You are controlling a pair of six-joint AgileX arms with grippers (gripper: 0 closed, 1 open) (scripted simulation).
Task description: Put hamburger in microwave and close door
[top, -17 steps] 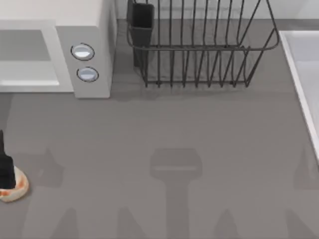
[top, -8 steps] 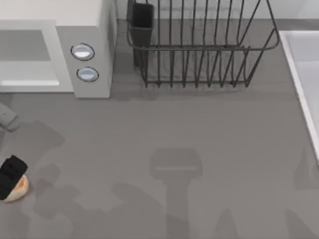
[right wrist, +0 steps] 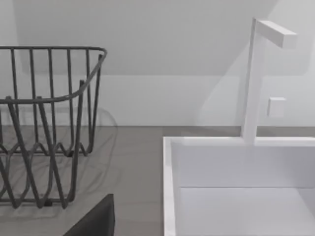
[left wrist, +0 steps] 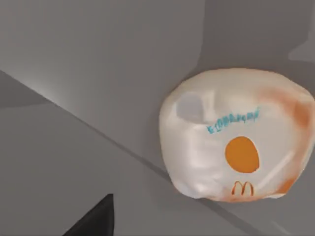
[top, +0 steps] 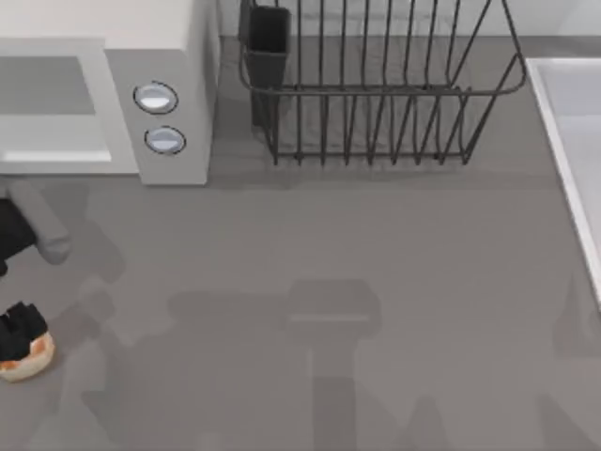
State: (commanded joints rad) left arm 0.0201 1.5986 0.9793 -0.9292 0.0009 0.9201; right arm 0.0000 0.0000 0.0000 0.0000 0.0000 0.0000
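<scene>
The hamburger (top: 34,358) is a pale round bun with an orange edge, lying on the table at the near left. My left gripper (top: 19,330) hangs right over its far-left part and stands open. In the left wrist view the hamburger (left wrist: 231,133) is close, with one dark finger (left wrist: 94,222) well apart from it. The white microwave (top: 169,56) stands at the far left with its grey cavity (top: 47,85) open. The door is out of view. One dark finger (right wrist: 96,221) of my right gripper, also open, shows in the right wrist view.
A black wire dish rack (top: 376,94) with a dark cup (top: 268,33) stands at the back middle. A white sink (top: 573,150) with a tap (right wrist: 256,78) lies along the right edge. My left arm's grey link (top: 42,225) reaches in front of the microwave.
My left arm's grey link has swung in from the left edge, in front of the microwave. The left gripper has turned and settled over the hamburger, which has not moved.
</scene>
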